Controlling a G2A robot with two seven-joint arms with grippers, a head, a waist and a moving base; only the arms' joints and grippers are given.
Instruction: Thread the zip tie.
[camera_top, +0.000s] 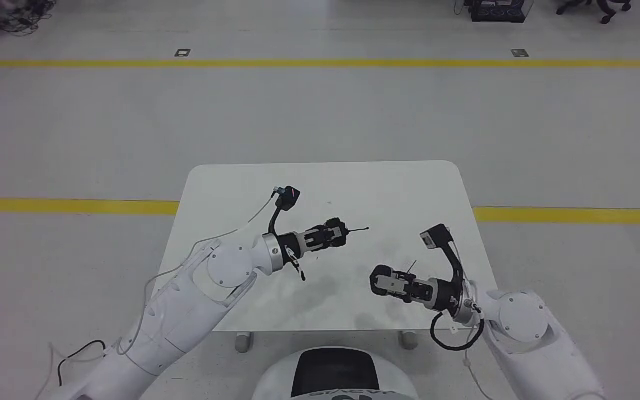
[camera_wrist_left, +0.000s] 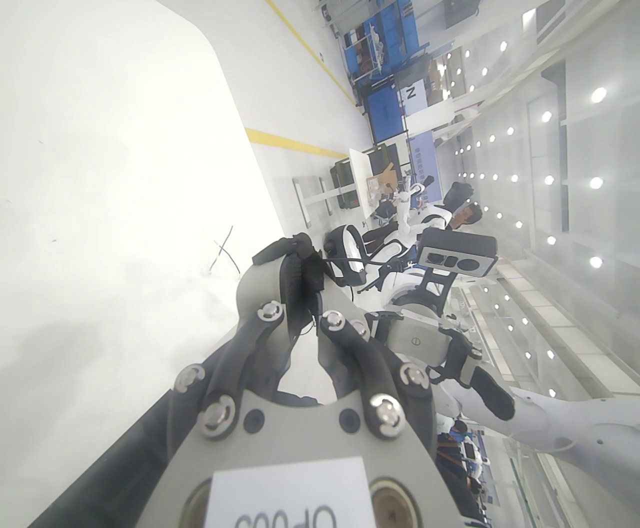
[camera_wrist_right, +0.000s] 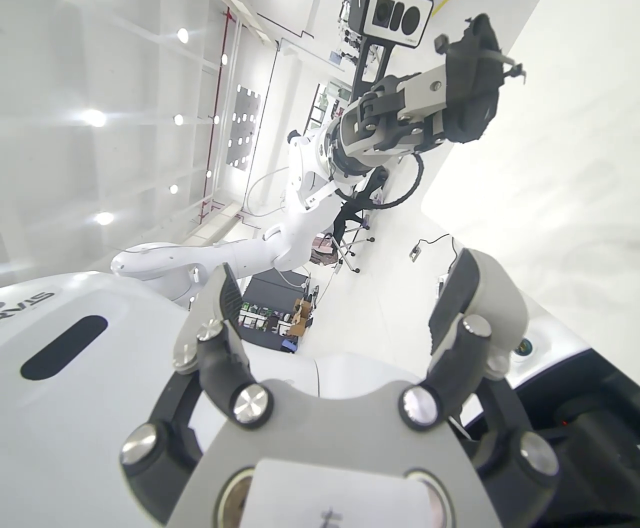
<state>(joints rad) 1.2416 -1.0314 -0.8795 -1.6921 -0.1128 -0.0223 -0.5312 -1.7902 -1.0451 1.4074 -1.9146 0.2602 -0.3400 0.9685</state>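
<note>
Zip tie (camera_top: 357, 230) isn't with the near arm.

Nearest the robot is the right gripper (camera_top: 376, 282). Jaws spread wide, nothing between them, hovering over the table (camera_top: 230, 195). It sits to the right of the left gripper (camera_top: 341, 234) and closer to the robot than it, clearly apart, fingertips turned toward it.

Next out is the left gripper, pads pressed together and pinching the tie, held above the table's middle.

The free end sticks out past the left gripper's tips as a thin dark strand. Long axis runs roughly in line with that gripper's fingers, pointing away to its right and slightly to the far side. So the strand's tip lies beyond the left gripper, and a bit farther out than the right gripper.

Can't tell whether the exposed end is head or tail, or whether a loop is already formed.

My read: threading not done. The right gripper is the only free hand and the one to take the exposed end, so it would have to come forward and line up with the strand's axis. Strand looks thin and probably whippy, easy to knock off line.

Farthest: the table's back edge, well beyond the left gripper.
</note>
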